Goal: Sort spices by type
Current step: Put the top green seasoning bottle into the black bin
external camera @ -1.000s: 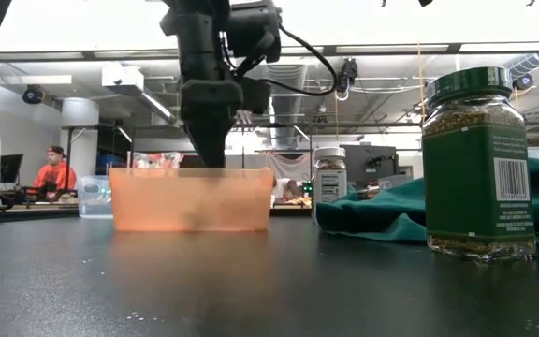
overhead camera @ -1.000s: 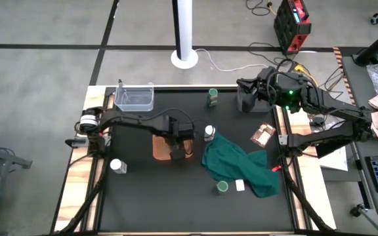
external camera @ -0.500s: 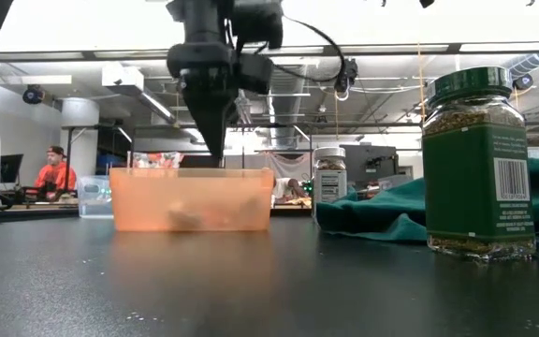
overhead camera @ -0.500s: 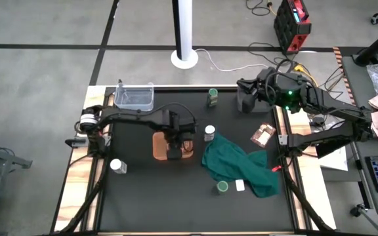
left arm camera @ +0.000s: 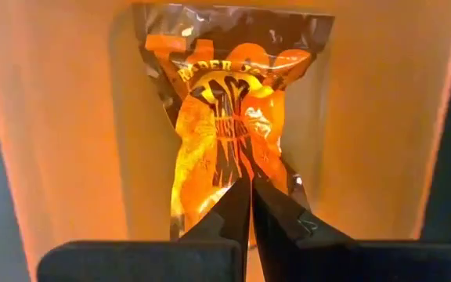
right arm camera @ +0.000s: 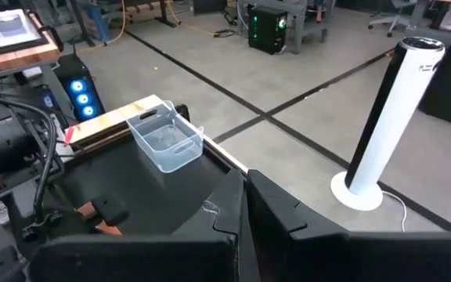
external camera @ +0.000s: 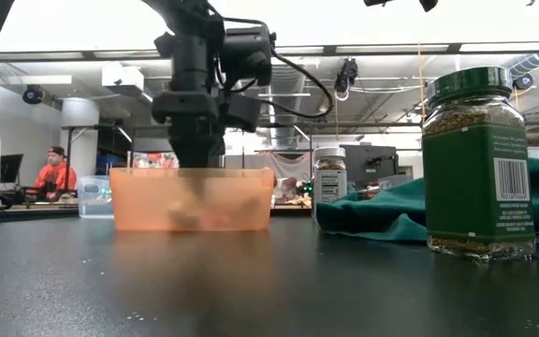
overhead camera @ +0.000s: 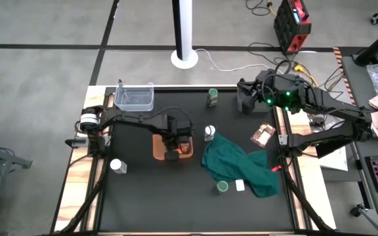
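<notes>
left gripper point(left arm camera: 249, 192) is lowered into the orange bin point(overhead camera: 157, 145) at mid-bench, fingers point(left arm camera: 229, 207) pressed together over the orange-red foil packet point(left arm camera: 225, 117) lying flat on the bin floor; a grip cannot be confirmed. right gripper point(right arm camera: 243, 205), fingers closed and empty, waits at the bench's far right corner.

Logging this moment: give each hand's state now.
Left hand: shut on the orange packet in the orange bin.
Right hand: shut, holding nothing, at the table's far right corner.
</notes>
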Available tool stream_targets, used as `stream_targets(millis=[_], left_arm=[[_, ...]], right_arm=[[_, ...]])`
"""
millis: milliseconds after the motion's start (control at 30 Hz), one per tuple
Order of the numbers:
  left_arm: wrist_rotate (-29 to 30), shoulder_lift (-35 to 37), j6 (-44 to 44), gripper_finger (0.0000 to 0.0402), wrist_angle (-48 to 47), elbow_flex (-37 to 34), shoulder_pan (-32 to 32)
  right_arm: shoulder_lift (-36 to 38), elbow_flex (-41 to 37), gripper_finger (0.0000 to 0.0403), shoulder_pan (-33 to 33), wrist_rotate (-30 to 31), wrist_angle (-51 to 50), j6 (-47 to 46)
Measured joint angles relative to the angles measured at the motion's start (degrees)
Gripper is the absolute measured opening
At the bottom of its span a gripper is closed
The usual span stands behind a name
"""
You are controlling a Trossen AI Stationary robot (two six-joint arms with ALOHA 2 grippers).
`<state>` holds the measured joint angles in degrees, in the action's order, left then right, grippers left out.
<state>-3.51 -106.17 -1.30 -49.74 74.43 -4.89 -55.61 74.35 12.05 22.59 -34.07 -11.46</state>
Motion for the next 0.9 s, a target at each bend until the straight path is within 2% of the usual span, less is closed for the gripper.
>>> stream_targets(millis=[133, 367, 567, 733, 900], left_arm=[[0.7, 2.8, -0.6, 0.0000, -2.4, 1.3, 0.0], [8.7, 12.5, -1.8, 0.0000, -2.8, 2.7, 0.1], [9.0, 22.4, -2.2, 0.0000, -1.7, 2.7, 0.2], [9.0, 28.2, -4.8, 0.0000, -1.2, 2.7, 0.2], [9.1, 32.8, -8.5, 0.0000, -1.2, 2.7, 0.2]], right_arm=[[0.0, 0.0, 0.0013, 0.0, 0.0, 0.1, -2.3], [0.0, 0.0, 0.0013, 0.0, 0.0, 2.5, -2.0], [-0.7, 0.0, 0.0013, 0.0, 0.0, 8.9, -2.0], [-4.6, 1.9, 0.0013, 0.0, -0.1, 8.9, -3.5], [-11.9, 6.8, 0.0013, 1.3, 1.4, 8.6, -6.2]])
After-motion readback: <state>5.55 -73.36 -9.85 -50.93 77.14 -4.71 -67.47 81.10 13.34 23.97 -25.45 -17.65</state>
